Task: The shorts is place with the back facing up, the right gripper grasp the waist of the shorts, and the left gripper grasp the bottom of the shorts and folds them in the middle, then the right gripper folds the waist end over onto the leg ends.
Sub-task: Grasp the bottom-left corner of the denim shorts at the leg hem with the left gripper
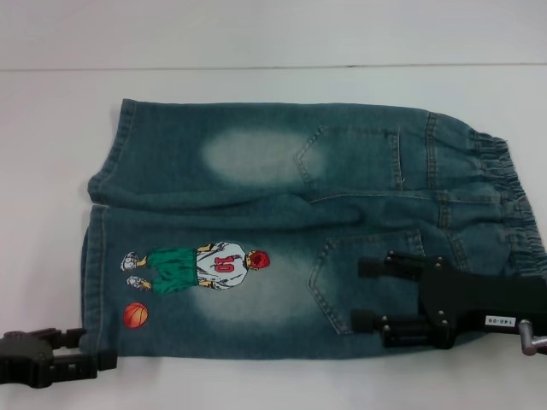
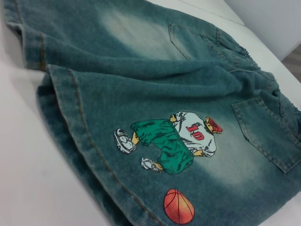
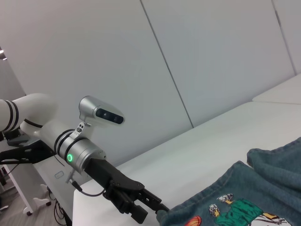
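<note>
Item: shorts (image 1: 282,231), flat on the table (image 1: 51,128), back up.
Handling: judged soft, limp denim, moderately heavy; grip the thick stitched edges.
Waist (image 1: 513,213): just beyond the right gripper (image 1: 363,295), jaws wide, above the pocket.
Hem (image 1: 94,273): corner meets the left gripper (image 1: 101,348), jaws parted, nothing held.

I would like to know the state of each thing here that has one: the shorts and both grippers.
shorts: spread flat on the table, back pockets up, unfolded.
right gripper: open, over the near back pocket, next to the waist.
left gripper: open, at the near leg hem corner.
</note>
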